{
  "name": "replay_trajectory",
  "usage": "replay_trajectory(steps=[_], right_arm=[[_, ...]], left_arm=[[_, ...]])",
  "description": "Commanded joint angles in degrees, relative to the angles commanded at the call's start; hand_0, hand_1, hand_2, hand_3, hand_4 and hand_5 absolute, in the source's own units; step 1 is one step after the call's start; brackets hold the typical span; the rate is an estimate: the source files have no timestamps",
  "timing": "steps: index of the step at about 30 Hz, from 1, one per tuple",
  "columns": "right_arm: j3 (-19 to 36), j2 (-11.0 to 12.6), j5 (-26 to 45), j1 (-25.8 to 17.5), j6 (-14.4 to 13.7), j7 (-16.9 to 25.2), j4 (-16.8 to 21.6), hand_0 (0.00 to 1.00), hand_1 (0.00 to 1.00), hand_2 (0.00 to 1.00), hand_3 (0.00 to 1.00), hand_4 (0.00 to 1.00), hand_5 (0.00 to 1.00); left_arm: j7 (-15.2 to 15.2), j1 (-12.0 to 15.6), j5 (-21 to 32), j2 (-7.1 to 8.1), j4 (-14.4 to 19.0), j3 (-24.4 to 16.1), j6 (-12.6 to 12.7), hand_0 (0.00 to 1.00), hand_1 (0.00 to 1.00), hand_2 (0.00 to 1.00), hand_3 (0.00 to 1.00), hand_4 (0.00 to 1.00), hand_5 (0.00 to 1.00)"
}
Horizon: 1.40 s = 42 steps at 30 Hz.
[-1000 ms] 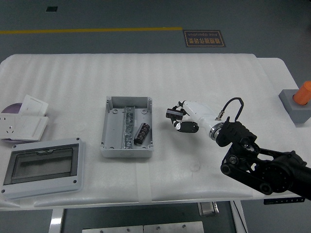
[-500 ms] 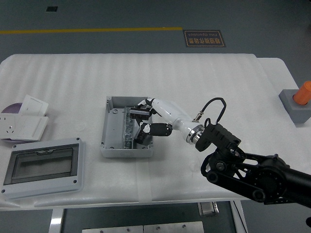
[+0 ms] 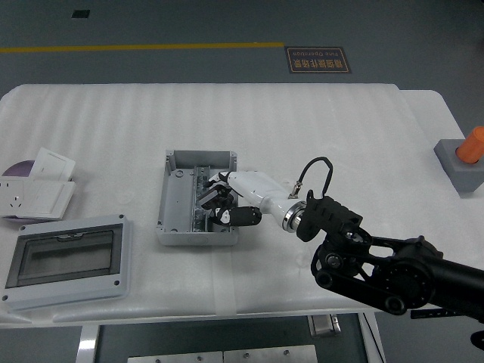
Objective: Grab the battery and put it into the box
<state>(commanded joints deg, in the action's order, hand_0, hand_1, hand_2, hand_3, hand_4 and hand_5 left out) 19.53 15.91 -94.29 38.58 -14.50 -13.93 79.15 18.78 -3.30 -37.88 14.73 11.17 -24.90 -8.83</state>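
Grey box [image 3: 172,198] with a dark strip inside, white hand [image 3: 221,198] with black finger joints on a black arm [image 3: 393,268], white ridged surface [image 3: 227,121], grey lid [image 3: 64,259] with dark clear window, orange cylinder [image 3: 473,144] on a grey block [image 3: 457,166]

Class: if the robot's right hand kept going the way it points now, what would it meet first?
Likely the battery under its fingers, in the grey box; the right hand points left and down. Depth is unclear.

I see grey floor [image 3: 151,23], yellow line [image 3: 136,48] across it, floor sign [image 3: 318,60], white padded table [image 3: 302,121].
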Motion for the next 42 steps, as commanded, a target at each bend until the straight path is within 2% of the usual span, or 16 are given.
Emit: replay_trajectory(steps=[9, 16, 26, 29, 33, 38, 42], right_arm=[[1.6, -0.2, -1.0, -0.8, 0.0, 0.0, 0.3, 0.811, 0.839, 0.863, 0.987, 0.597, 0.242], [7.5, 1.0, -0.9, -2.4, -1.2, 0.7, 1.0, 0.815, 0.843, 0.859, 0.996, 0.621, 0.249], [18.6, 4.3, 1.8, -6.5, -1.8, 1.2, -8.0, 0.794, 0.817, 0.827, 0.975, 0.629, 0.263], [21.7, 5.2, 1.7, -8.3, -1.9, 1.2, -9.3, 0.790, 0.805, 0.810, 0.958, 0.626, 0.270], [25.9, 6.0, 2.0, -11.4, -3.5, 2.5, -8.8, 0.790, 0.805, 0.810, 0.958, 0.626, 0.270], [31.1, 6.5, 1.7, -15.3, -5.2, 4.6, -6.3, 0.790, 0.804, 0.806, 0.955, 0.625, 0.271], [35.0, 6.8, 5.4, -18.9, -6.2, 7.6, -4.1, 0.790, 0.803, 0.802, 0.940, 0.622, 0.272]], left_arm=[[0.0, -0.1, 0.0, 0.04, 0.0, 0.0, -0.1, 0.587, 0.664, 0.543, 0.572, 0.489, 0.446], [-0.1, -0.1, 0.2, -0.07, 0.0, 0.2, 0.0, 0.586, 0.664, 0.542, 0.569, 0.488, 0.445], [-0.1, 0.1, 0.4, -0.14, 0.0, 0.2, 0.0, 0.583, 0.663, 0.537, 0.566, 0.472, 0.429], [0.0, 0.2, 0.5, -0.18, 0.0, 0.2, 0.1, 0.582, 0.663, 0.535, 0.567, 0.471, 0.426], [0.0, 0.3, 0.7, -0.24, 0.0, 0.3, 0.1, 0.582, 0.663, 0.535, 0.567, 0.471, 0.426], [-0.1, 0.5, 0.9, -0.26, 0.0, 0.5, 0.3, 0.582, 0.663, 0.535, 0.566, 0.470, 0.423], [-0.2, 0.5, 1.1, -0.29, 0.0, 0.6, 0.4, 0.582, 0.662, 0.537, 0.566, 0.471, 0.421]])
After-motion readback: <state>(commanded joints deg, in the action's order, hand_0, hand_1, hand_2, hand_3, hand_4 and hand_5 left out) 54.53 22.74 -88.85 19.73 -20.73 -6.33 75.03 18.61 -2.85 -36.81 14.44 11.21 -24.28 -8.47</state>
